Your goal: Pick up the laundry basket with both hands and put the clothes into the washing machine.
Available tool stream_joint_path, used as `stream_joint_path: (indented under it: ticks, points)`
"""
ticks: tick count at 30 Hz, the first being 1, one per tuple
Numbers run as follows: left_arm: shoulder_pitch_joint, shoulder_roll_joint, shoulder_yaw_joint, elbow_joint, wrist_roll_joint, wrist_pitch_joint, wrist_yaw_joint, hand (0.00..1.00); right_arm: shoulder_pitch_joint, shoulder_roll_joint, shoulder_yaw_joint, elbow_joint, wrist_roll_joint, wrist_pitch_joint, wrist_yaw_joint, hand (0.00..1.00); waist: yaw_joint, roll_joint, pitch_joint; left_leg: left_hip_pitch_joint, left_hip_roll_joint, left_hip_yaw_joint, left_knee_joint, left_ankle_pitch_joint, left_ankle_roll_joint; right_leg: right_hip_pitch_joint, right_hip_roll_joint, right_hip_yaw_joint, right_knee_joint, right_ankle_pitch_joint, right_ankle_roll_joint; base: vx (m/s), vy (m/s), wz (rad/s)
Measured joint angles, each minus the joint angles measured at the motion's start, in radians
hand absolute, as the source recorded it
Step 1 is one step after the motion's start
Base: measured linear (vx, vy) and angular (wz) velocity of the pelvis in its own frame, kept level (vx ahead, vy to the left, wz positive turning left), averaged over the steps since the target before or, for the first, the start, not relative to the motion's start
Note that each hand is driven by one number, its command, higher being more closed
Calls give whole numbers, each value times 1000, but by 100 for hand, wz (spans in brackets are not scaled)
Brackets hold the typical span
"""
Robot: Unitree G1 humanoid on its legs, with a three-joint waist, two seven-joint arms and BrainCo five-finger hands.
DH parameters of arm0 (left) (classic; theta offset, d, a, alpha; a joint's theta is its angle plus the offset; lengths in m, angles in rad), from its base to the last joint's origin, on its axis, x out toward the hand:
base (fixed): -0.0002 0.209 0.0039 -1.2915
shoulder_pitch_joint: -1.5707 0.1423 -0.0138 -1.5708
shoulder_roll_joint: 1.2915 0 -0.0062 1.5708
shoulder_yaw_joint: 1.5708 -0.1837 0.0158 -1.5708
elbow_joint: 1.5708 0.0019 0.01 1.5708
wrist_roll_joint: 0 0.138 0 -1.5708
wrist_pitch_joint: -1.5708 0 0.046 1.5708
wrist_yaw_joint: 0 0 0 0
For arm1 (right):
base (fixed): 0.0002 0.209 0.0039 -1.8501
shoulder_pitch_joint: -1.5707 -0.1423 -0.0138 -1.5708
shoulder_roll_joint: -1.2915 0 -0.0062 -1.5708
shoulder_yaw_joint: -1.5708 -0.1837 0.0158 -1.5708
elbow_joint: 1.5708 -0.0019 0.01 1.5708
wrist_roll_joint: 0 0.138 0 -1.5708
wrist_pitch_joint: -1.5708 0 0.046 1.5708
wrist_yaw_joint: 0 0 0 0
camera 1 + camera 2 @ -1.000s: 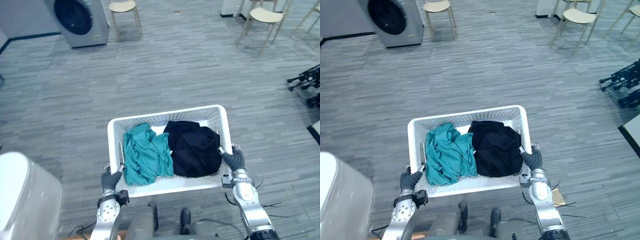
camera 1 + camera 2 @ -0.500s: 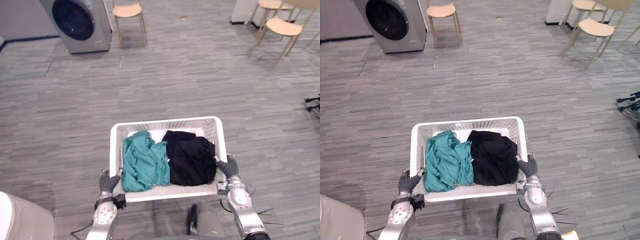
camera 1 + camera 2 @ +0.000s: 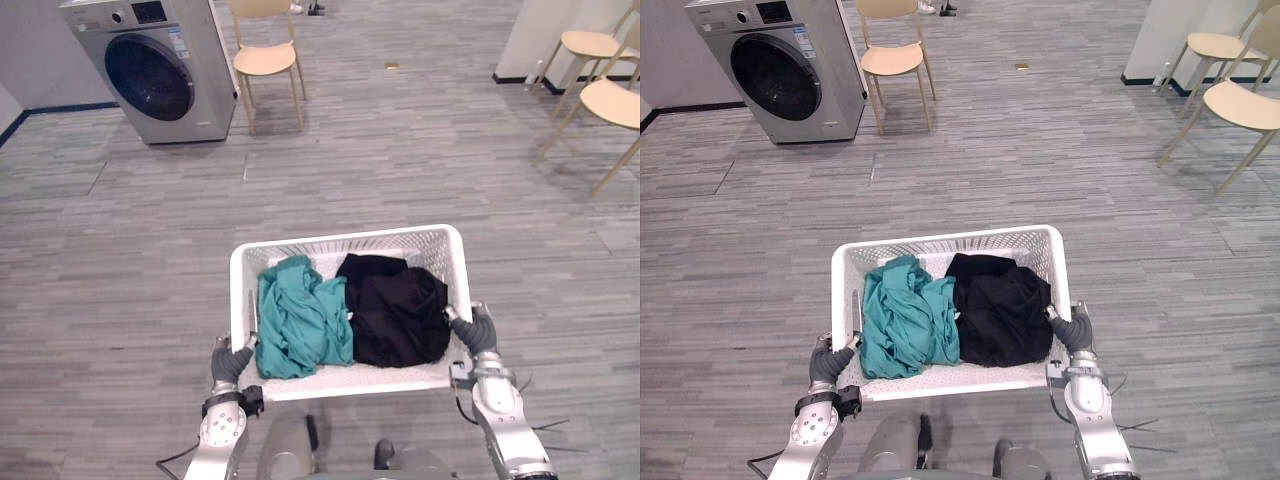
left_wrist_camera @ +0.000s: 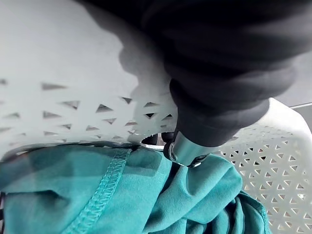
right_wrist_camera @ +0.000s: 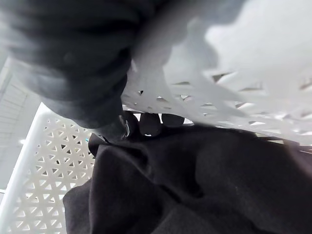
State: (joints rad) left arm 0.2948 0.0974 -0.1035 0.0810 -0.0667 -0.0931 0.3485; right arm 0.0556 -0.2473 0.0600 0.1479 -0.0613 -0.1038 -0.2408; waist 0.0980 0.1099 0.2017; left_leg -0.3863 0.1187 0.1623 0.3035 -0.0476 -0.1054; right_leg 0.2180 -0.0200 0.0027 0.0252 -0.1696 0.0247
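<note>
The laundry basket (image 3: 340, 243) is white, its walls pierced with a lattice of small triangles. Inside lie a teal garment (image 3: 300, 320) on the left and a black garment (image 3: 395, 310) on the right. The floor (image 3: 400, 150) is grey, streaked in narrow strips. The washing machine (image 3: 155, 65) at far left is silver-grey with a dark round door. The chair (image 3: 265, 58) beside it has a pale beige seat.
</note>
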Motion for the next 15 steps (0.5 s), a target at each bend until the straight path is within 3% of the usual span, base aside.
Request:
stream_joint_path:
  ticks: [1, 2, 3, 5, 6, 8, 9, 10, 12, 13, 14, 15]
  points:
    - [5, 0, 2, 0, 0, 3, 0, 100, -2, 6, 8, 23, 0, 0, -2, 100, 7, -6, -11, 15, -18, 29, 45, 60, 67, 44, -22, 19, -8, -14, 9, 728, 310, -33]
    - [12, -2, 9, -1, 0, 8, 0, 100, -3, 12, 14, 43, 1, 0, -1, 100, -2, -42, -28, 10, -54, 30, 89, 29, 164, 66, -63, 19, -2, -26, 29, 783, 302, 8]
    - [17, -8, 9, -1, 3, 12, 0, 100, -3, 10, 14, 56, 0, -1, 1, 100, -8, -68, -41, -5, -77, 48, 165, -27, 226, 48, -97, 25, 76, -36, 51, 935, 360, 29]
    - [20, -17, 0, 2, 15, 21, 0, 100, 0, 12, 0, 80, 0, -3, 6, 100, -7, -78, -42, 17, -94, 61, 232, -118, 246, -49, -112, 49, 359, -23, 155, 738, 291, 17]
    - [18, -6, -5, 8, 23, 27, 0, 100, 2, 34, -19, 97, -2, -3, 11, 100, -10, -89, -36, 81, -121, 51, 224, -177, 246, -155, -114, 98, 647, 32, 256, 557, 226, 18]
    - [16, 10, -5, 12, 34, 52, 0, 100, 17, 61, -24, 122, -4, -1, 22, 100, -29, -104, -34, 213, -174, 20, 178, -231, 244, -271, -129, 92, 1023, 34, 239, 739, 237, 42]
    - [20, 23, -12, 14, 41, 57, 0, 100, 41, 71, -24, 122, -3, -1, 22, 100, -34, -99, -32, 327, -196, 2, 102, -238, 243, -329, -144, 31, 1127, 0, 163, 768, 201, 40]
    - [20, 31, -17, 14, 42, 57, 0, 100, 51, 71, -24, 122, -2, -3, 22, 100, -40, -89, -33, 382, -198, -13, 57, -238, 243, -358, -149, -4, 1133, -25, 117, 753, 166, 43]
    - [-4, 70, -30, 18, 43, 56, -1, 100, 71, 76, -22, 93, 3, -13, 24, 100, -85, -73, -38, 538, -198, -77, -92, -238, 242, -521, -141, -152, 1007, -85, 25, 632, 82, 57]
    - [-14, 80, -37, 24, 43, 56, -1, 100, 71, 76, -24, 89, 3, -15, 24, 100, -88, -69, -37, 564, -195, -89, -116, -239, 239, -561, -131, -170, 933, -91, 14, 642, 19, 60]
    - [-43, 90, -51, 45, 43, 56, -9, 100, 74, 71, -31, 88, 12, -17, 24, 100, -106, -65, -35, 605, -185, -114, -144, -251, 217, -626, -108, -189, 726, -73, 17, 646, -27, 78]
    - [-61, 93, -57, 63, 43, 56, -19, 100, 81, 72, -40, 88, 12, -16, 22, 100, -125, -74, -31, 650, -182, -136, -159, -264, 194, -648, -96, -183, 448, 16, 52, 803, -75, 92]
